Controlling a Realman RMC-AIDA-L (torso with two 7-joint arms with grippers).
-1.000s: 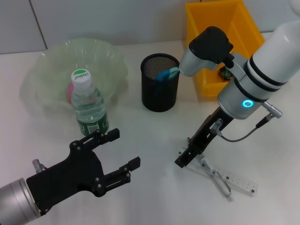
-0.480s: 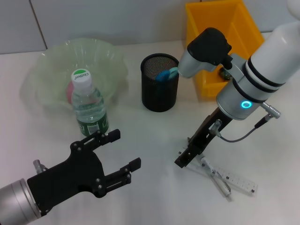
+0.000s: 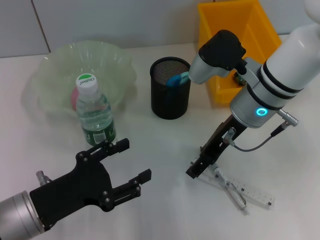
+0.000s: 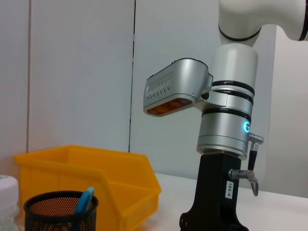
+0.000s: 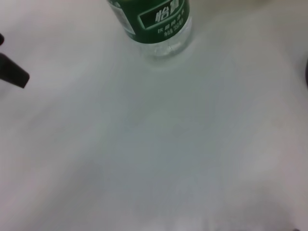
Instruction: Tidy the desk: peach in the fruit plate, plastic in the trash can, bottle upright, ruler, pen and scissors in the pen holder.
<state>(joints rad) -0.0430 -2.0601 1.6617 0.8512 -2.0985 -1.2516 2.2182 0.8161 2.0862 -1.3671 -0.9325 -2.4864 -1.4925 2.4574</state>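
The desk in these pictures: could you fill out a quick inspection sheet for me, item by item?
Surface: white desk, no spills seen.
Job's things: bottle upright before the fruit plate; something pink in the plate; blue-handled item in the pen holder; ruler and pen lying on the desk.
Clutter: yellow bin, a small item inside.
Grippers: left gripper open, near the bottle; right gripper low by the pen.
Cables: one on the right arm.
Surroundings: pale wall panels.
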